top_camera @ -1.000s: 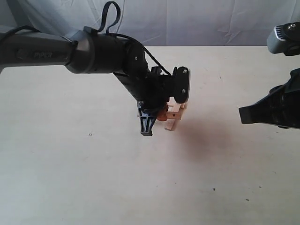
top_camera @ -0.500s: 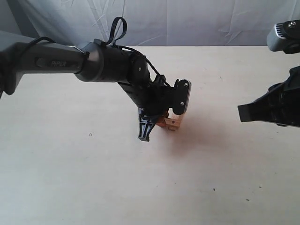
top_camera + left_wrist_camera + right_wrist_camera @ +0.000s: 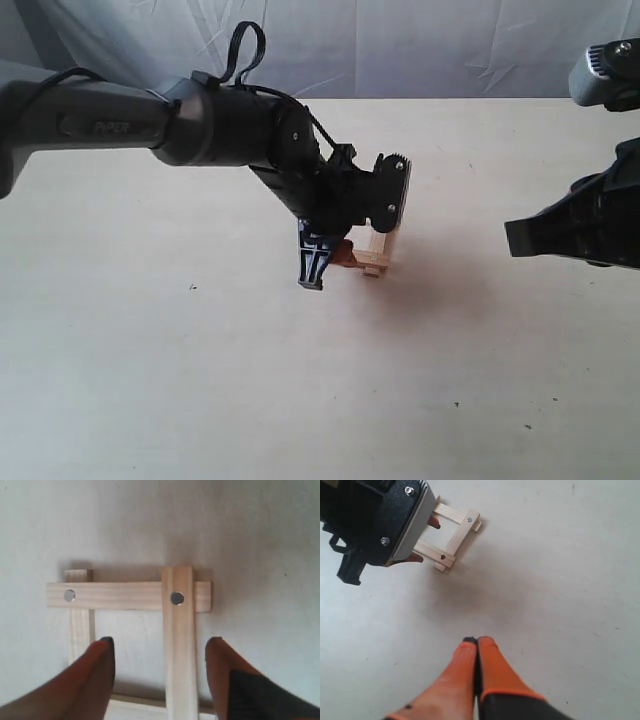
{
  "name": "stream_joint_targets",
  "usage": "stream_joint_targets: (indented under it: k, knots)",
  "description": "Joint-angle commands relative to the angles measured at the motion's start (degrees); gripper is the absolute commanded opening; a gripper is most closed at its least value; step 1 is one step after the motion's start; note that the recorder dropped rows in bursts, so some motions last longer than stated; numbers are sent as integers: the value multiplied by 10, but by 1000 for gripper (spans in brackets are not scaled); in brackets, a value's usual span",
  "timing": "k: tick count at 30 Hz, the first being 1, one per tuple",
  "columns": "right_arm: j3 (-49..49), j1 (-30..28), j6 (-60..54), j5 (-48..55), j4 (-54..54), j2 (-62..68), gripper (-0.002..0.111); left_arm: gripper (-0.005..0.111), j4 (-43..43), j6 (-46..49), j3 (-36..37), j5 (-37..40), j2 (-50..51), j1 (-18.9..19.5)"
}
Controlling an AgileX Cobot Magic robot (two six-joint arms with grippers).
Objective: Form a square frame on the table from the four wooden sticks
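The left gripper (image 3: 160, 641) hangs half open astride one stick (image 3: 178, 630) of the square frame (image 3: 372, 262) at the middle of the surface (image 3: 200, 380), so we should rise straight up, brushing nothing, while our right gripper (image 3: 477, 641) waits closed and empty well to the right.

The left arm (image 3: 120, 115) comes in from the left edge of the exterior view, its dark forearm running almost level to a wrist (image 3: 300, 170) that bends steeply downward near the middle. The left claw (image 3: 159, 644) hangs tips-down, and its two orange fingers (image 3: 97, 670) are spread well apart. The right arm (image 3: 590, 215) rests at the right edge, well apart from the left one, raised and angled inward. The right claw (image 3: 477, 642) has its own orange pair pressed flat together, tip to tip, with no gap between them
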Motion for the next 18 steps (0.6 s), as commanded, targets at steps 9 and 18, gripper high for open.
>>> stream_joint_targets:
  k: [9,18]
  knots:
    - [3,-3,-2,-11,-8,-3,0,13,33,-371,0,67,-115,7]
    - [27,-3,-2,-65,-47,-11,0,0,122,-643,0,239,-200,84]
